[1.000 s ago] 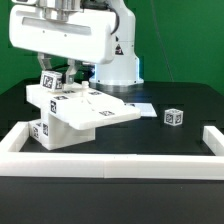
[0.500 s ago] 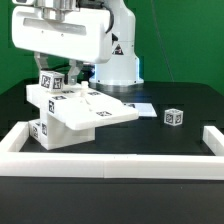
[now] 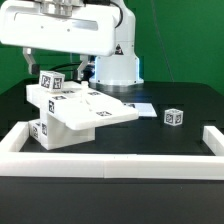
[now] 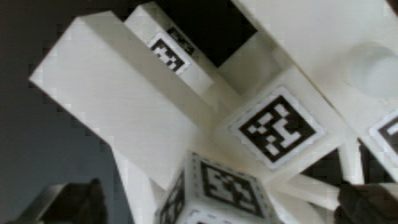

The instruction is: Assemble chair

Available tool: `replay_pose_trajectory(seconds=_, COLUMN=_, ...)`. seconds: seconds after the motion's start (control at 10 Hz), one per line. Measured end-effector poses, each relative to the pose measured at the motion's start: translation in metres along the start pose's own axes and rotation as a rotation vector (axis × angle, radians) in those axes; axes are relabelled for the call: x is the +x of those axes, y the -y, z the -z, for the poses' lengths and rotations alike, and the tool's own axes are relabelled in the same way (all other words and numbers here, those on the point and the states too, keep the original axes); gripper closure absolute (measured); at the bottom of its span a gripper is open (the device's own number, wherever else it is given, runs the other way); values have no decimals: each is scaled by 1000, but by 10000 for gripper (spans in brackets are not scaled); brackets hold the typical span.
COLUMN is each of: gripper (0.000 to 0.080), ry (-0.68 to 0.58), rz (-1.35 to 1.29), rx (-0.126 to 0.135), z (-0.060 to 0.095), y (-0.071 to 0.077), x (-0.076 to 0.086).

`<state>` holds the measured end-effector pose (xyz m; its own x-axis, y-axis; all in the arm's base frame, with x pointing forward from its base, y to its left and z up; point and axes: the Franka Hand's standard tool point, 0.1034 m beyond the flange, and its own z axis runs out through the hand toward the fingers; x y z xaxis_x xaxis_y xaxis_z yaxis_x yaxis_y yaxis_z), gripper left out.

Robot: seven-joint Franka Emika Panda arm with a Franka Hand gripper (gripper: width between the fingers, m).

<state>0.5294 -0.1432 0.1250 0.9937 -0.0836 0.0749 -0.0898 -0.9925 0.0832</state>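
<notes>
The partly joined chair (image 3: 72, 115) stands at the exterior view's left: white blocky parts with black-and-white tags, a flat seat panel tilted over bars, and a tagged post (image 3: 50, 83) sticking up. A small loose tagged block (image 3: 173, 117) lies apart to the right. My gripper (image 3: 55, 66) hangs over the small tagged block at the chair's top left with its jaws apart on either side of it. In the wrist view the chair's bars and tags (image 4: 270, 122) fill the picture. My gripper (image 4: 222, 200) straddles a tagged part, with a dark fingertip (image 4: 80, 197) on either side of it.
The marker board (image 3: 141, 105) lies flat behind the chair. Long white border rails (image 3: 110, 163) close the black table at the front and both sides. The arm's white base (image 3: 118, 65) stands at the back.
My hand has risen a little above the chair's top-left block. The chair has turned slightly; the loose block has not moved.
</notes>
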Motion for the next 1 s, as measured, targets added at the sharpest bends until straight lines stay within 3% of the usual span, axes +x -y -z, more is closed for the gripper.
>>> replay_pose_trajectory(seconds=0.2, gripper=150, ry=9, rz=55, rx=4, z=0, y=-1, x=-2)
replay_pose_trajectory(seconds=0.4, gripper=150, ry=82, rz=43, rx=103, z=8, y=-1, x=-13)
replay_pose_trajectory(seconds=0.6, gripper=150, ry=141, rz=23, rx=156, z=12, y=1, x=-21)
replay_pose_trajectory(seconds=0.7, gripper=150, ry=133, rz=27, rx=152, z=12, y=2, x=-19)
replay_pose_trajectory(seconds=0.8, gripper=150, ry=90, rz=35, rx=120, z=9, y=1, x=-16)
replay_pose_trajectory(seconds=1.0, gripper=150, ry=99, rz=33, rx=124, z=8, y=1, x=-18)
